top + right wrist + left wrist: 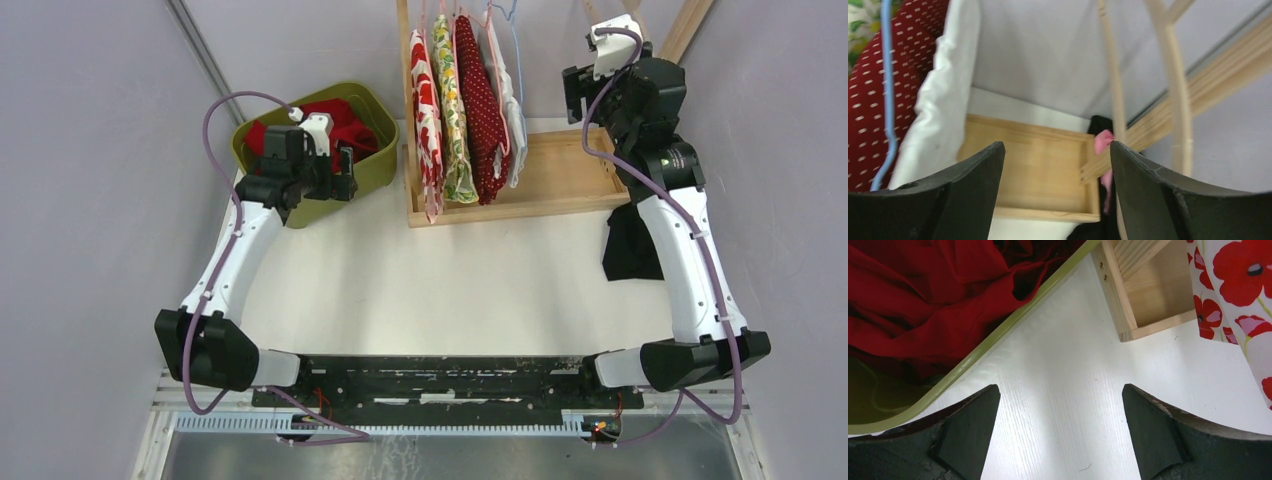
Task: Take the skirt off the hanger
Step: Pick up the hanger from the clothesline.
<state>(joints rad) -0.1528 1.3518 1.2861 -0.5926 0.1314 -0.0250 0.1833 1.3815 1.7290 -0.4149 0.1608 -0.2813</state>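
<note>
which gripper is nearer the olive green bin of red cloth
Left. The left gripper hangs beside the olive green plastic bin; the right gripper is across at the wooden rack.

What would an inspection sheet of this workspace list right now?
Surface: white table.
Job's things: four garments hang in the wooden rack; one blue hanger shows.
Clutter: green bin holding red cloth; black cloth at the table's right side.
Grippers: left gripper open, over the table beside the bin; right gripper open, raised beside the rack.
Cables: two purple cables in loose loops.
Surroundings: lilac walls.
</note>
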